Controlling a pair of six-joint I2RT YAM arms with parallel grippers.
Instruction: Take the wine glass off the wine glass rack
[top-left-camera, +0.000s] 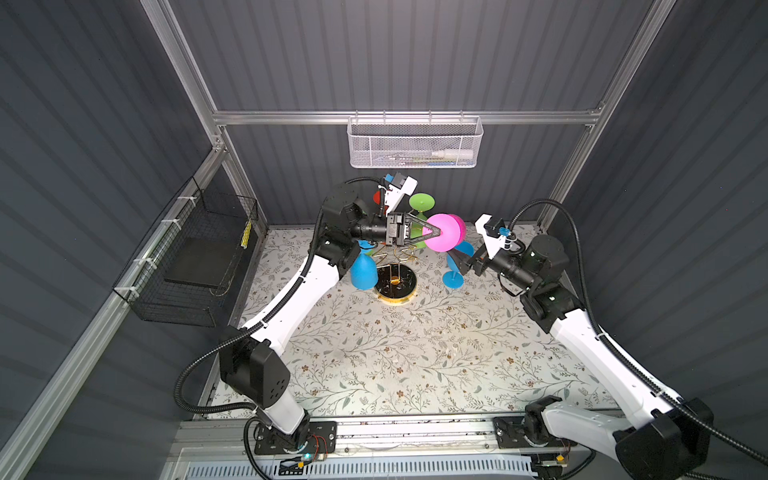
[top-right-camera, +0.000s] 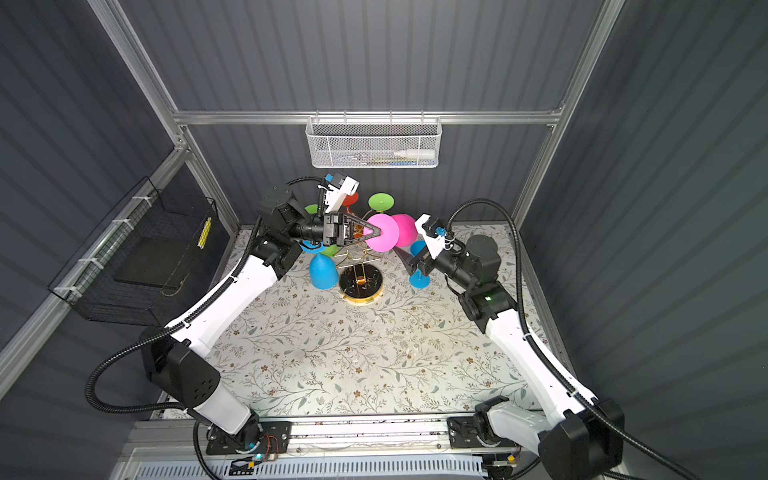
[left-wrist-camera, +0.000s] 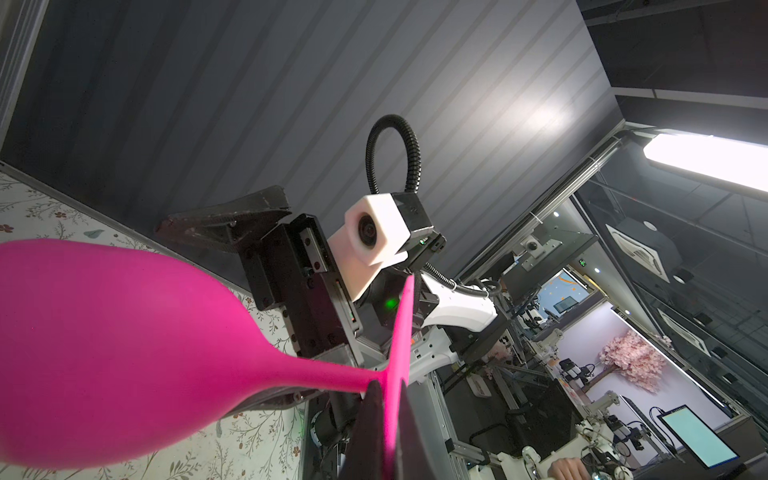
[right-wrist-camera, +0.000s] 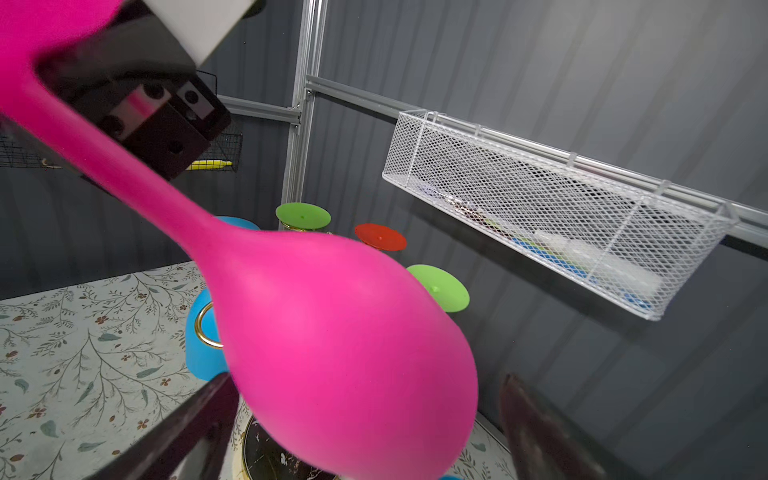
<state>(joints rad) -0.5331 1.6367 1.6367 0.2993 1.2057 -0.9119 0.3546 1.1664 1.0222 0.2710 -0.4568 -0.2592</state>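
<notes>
Floral table (top-left-camera: 374, 353), rack (top-left-camera: 386, 286) at the back. Left gripper (top-left-camera: 435, 232) is clamped on the foot of the pink glass (top-left-camera: 446, 240), sideways above the rack. Right gripper (right-wrist-camera: 368, 378) gapes wide under the bowl (not touching, I think). Pull away level, slowly.

Left gripper (left-wrist-camera: 388, 401) pinches the pink wine glass (left-wrist-camera: 124, 340) by its foot — bowl held sideways.
</notes>
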